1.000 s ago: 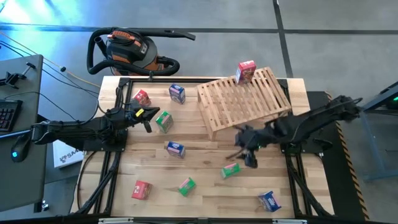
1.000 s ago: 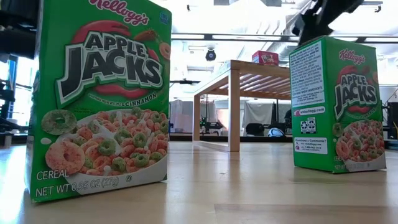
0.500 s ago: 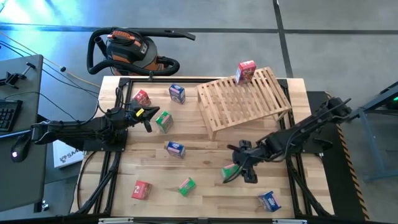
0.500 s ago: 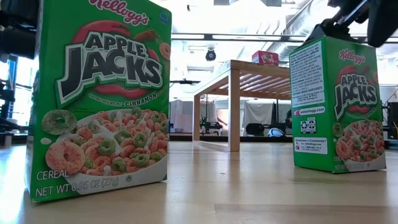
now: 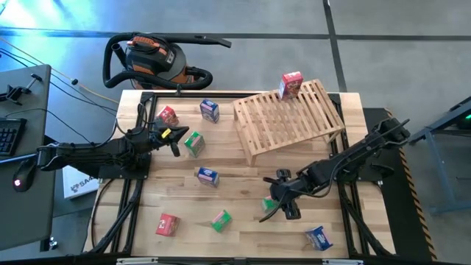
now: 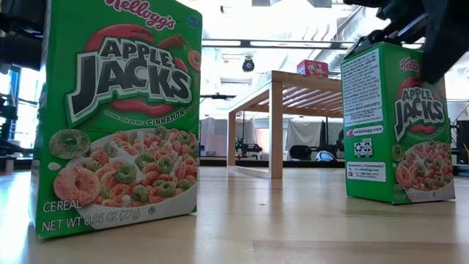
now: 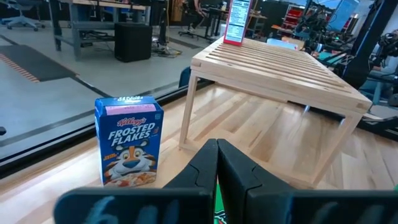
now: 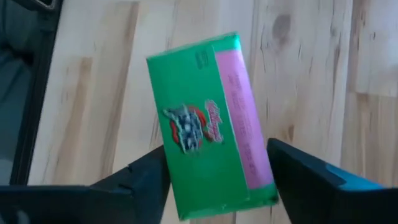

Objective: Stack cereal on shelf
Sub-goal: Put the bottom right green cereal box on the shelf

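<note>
One red box [image 5: 291, 84] is sitting up on the far corner of the wooden rack [image 5: 288, 118] so far, and the other cereal boxes are standing scattered over the table [image 5: 235, 221], so my guess is the job is barely getting going. The right gripper [image 5: 279, 204] is hanging over a green box [image 5: 271, 203] near the table's middle front, fingers [image 8: 140, 174] spread wide on either side of its top and not squeezing yet, looking lined up for a grab. Compared with a second ago, that arm is reaching further out and lower, from beside the box to right over it. The left gripper [image 5: 174, 141] is waiting closed up tight by another green box [image 5: 194, 143], holding nothing, and isn't budging.
</note>
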You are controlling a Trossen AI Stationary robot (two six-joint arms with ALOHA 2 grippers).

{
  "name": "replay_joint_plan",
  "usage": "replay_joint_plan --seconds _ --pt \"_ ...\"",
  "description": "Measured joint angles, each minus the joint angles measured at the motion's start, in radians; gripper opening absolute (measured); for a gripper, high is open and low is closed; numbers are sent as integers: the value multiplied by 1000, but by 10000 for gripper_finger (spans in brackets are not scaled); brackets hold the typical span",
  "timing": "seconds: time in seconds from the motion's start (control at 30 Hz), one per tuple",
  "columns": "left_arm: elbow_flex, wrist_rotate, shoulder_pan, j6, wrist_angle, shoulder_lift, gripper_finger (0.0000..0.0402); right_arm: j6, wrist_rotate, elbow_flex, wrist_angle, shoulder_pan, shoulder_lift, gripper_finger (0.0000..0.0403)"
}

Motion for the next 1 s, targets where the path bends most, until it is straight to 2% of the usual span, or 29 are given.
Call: replay_joint_plan --seconds 0.17,0.27,0.4,0.57,0.8,1.0 --pt "0 0 0 6 0 0 1 11 -41 0 30 -6 0 158" --pt "0 0 0 6 0 0 1 11 -54 1 53 -8 -10 130" --pt "0 4 0 7 0 0 1 -43 -54 91 -5 -35 -10 127" --pt "0 22 0 7 0 0 1 -221 -20 318 -194 -108 -10 134" --pt "0 55 0 7 0 0 1 -561 61 649 -465 -320 -11 134" --pt "0 93 0 13 0 0 1 -798 32 753 -573 -599 -11 133"
